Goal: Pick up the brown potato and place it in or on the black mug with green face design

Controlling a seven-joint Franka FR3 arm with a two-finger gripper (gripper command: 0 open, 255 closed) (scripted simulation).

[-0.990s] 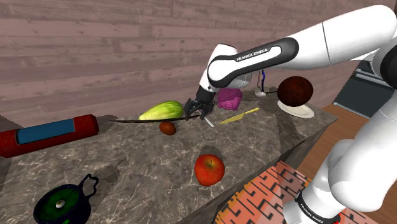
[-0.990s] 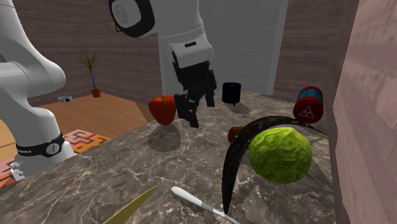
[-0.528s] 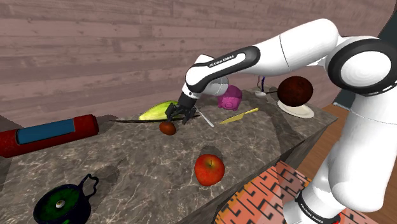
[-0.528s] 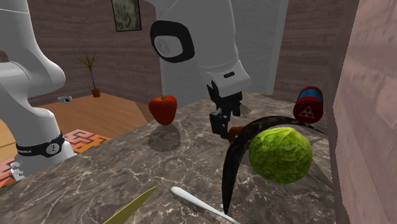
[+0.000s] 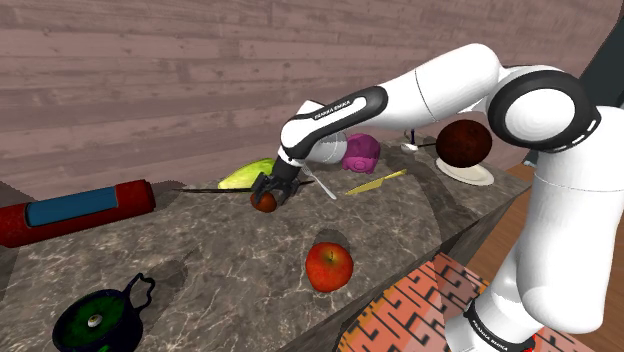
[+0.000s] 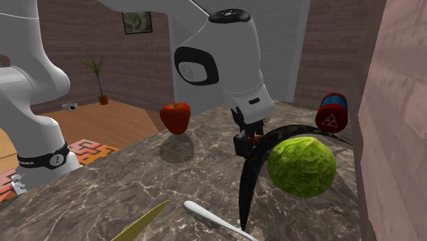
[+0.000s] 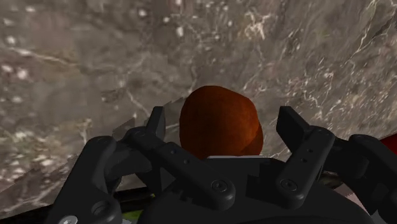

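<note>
The brown potato (image 5: 263, 203) lies on the marbled stone counter (image 5: 200, 270), just in front of a green cabbage (image 5: 243, 176). My gripper (image 5: 269, 192) has come down over it. In the wrist view the potato (image 7: 219, 130) sits between the two black fingers (image 7: 157, 121) with a small gap on each side, so the gripper (image 7: 222, 116) is open and around it, not clasping it. From the second exterior view a sliver of the potato (image 6: 256, 141) shows beside the gripper (image 6: 243, 144). The black mug with the green design (image 5: 95, 318) stands at the counter's near left corner.
A red apple (image 5: 328, 265) sits near the counter's front edge. A long black curved blade (image 6: 250, 174) wraps around the cabbage (image 6: 301, 166). A red and blue cylinder (image 5: 75, 210) lies at the left. A yellow knife (image 5: 376, 182), a purple lump (image 5: 360, 152) and a brown ball on a plate (image 5: 463, 142) lie at the right.
The arm swung toward the shoulder view's left and dropped; the gripper went from hovering above the counter to standing around the potato. Nothing else moved.
</note>
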